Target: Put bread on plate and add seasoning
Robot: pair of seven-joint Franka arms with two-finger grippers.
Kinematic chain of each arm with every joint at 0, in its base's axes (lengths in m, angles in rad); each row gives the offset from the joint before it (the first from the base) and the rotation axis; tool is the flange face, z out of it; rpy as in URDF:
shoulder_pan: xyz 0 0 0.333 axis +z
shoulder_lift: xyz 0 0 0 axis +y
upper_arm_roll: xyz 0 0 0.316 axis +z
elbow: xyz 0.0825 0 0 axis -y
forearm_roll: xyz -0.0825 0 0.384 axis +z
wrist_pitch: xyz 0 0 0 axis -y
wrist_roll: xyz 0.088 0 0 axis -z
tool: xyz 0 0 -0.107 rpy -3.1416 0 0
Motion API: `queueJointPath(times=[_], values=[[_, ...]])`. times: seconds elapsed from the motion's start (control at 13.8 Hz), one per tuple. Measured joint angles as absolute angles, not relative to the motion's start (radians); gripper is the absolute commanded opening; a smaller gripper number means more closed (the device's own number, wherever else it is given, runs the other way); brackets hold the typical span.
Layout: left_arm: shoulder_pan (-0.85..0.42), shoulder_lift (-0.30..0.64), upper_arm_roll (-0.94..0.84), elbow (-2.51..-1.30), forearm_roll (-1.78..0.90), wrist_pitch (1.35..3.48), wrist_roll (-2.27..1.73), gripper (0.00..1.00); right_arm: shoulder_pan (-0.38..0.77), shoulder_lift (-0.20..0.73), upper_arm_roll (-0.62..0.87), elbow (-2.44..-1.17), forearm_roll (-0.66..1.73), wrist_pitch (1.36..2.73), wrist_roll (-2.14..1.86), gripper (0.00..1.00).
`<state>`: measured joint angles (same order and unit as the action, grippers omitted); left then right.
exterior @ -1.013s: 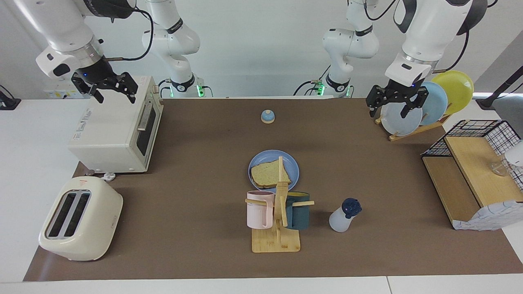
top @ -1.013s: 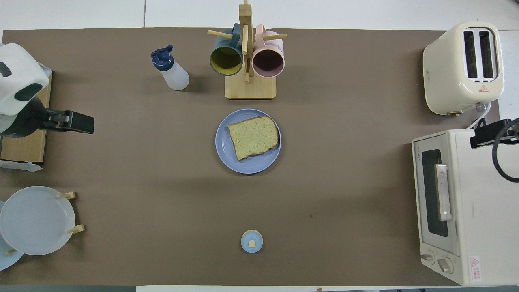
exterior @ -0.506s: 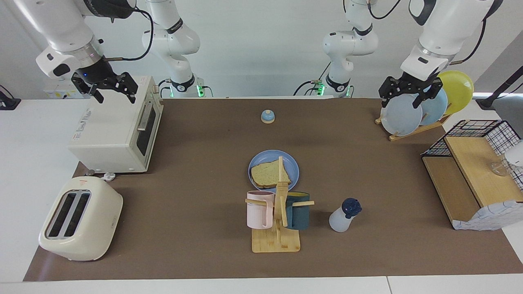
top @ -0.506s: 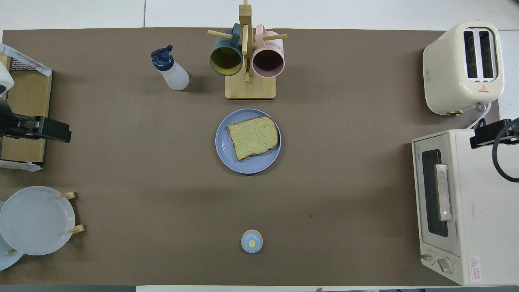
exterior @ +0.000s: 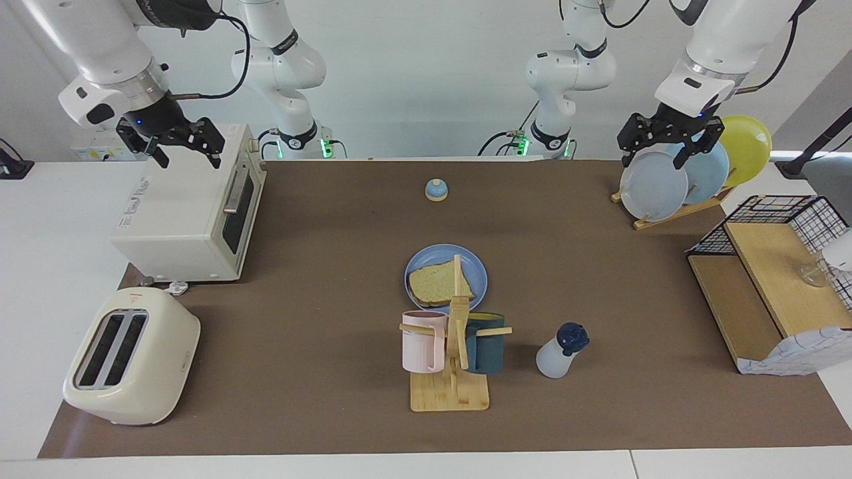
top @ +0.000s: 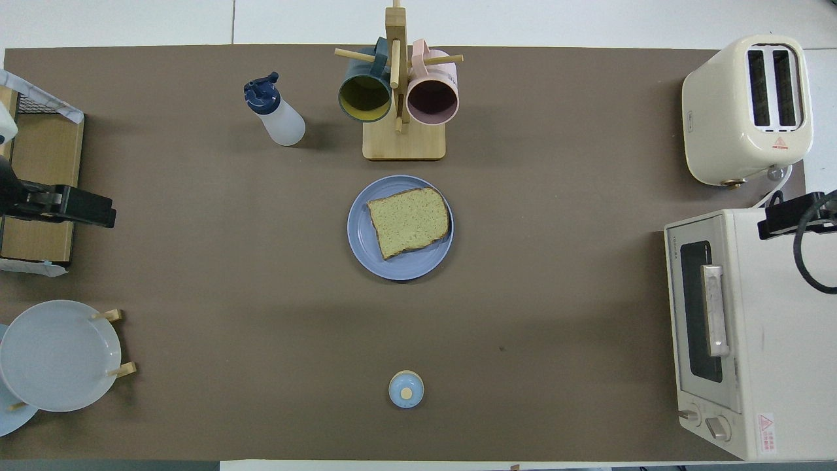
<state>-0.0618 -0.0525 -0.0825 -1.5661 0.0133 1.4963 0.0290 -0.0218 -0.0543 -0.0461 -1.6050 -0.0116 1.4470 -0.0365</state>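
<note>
1. Since a second ago the left gripper (exterior: pixel 669 141) has risen and drawn back from in front of the racked plates; it now hangs high beside the plate rack (exterior: pixel 672 211), jaws spread wide and holding nothing.
2. The right gripper (exterior: pixel 172 142) has not shifted: it hovers over the toaster oven (exterior: pixel 183 213), its fingers parted and empty.
3. The bread (exterior: pixel 436 283) lies flat on the plate (exterior: pixel 476 266), which sits at the middle of the brown mat (exterior: pixel 333 219).
4. The seasoning (exterior: pixel 559 352) stands on the mat farther from the robots than the plate, toward the left arm's end of the table and apart from both grippers.
5. A mug tree (exterior: pixel 450 372) with a pink mug (exterior: pixel 421 340) and a dark teal mug (exterior: pixel 488 346) stands beside the seasoning, just farther out than the plate.
6. A small blue-domed bell (exterior: pixel 436 190) sits nearer the robots than the plate.
7. A cream toaster (exterior: pixel 130 356) rests near the toaster oven, farther from the robots.
</note>
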Motion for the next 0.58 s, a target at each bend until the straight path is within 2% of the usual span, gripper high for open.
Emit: queueJointPath(times=[0.58], values=[[-0.087,-0.043,-0.081,-1.569,0.008,1.497,0.029,1.0,-0.022,-0.054,-0.046,-1.605,-0.012,1.447,-0.036,1.0]])
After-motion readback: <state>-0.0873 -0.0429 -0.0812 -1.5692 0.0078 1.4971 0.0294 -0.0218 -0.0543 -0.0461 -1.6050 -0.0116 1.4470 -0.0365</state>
